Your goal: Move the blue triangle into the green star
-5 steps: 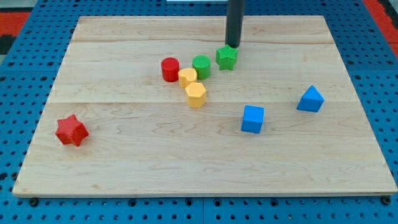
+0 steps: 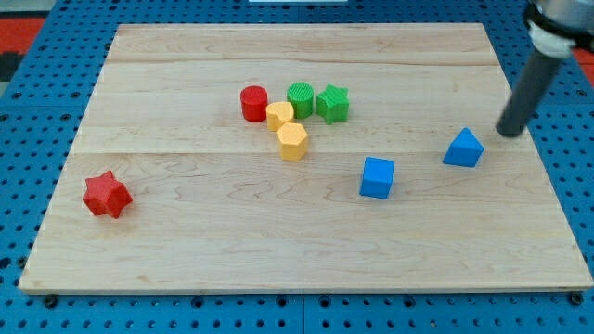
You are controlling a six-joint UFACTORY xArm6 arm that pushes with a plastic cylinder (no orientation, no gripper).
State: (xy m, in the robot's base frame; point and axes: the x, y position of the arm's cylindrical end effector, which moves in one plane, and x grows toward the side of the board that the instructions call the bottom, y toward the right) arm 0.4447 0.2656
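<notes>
The blue triangle [image 2: 463, 148] lies at the view's right side of the wooden board. The green star [image 2: 332, 103] sits near the board's middle top, touching a green cylinder [image 2: 300, 98]. My tip [image 2: 507, 133] is just right of and slightly above the blue triangle, a small gap apart from it. The rod slants up toward the view's top right corner.
A red cylinder [image 2: 253, 103], a yellow block [image 2: 279, 116] and a yellow hexagon [image 2: 291, 141] cluster left of the green star. A blue cube [image 2: 377, 177] lies below the middle. A red star [image 2: 106, 195] sits at the left. The board's right edge [image 2: 543, 158] is close to my tip.
My tip moved from just above the green star to the right side, beside the blue triangle. The green star sits a little lower and further left, now against the green cylinder.
</notes>
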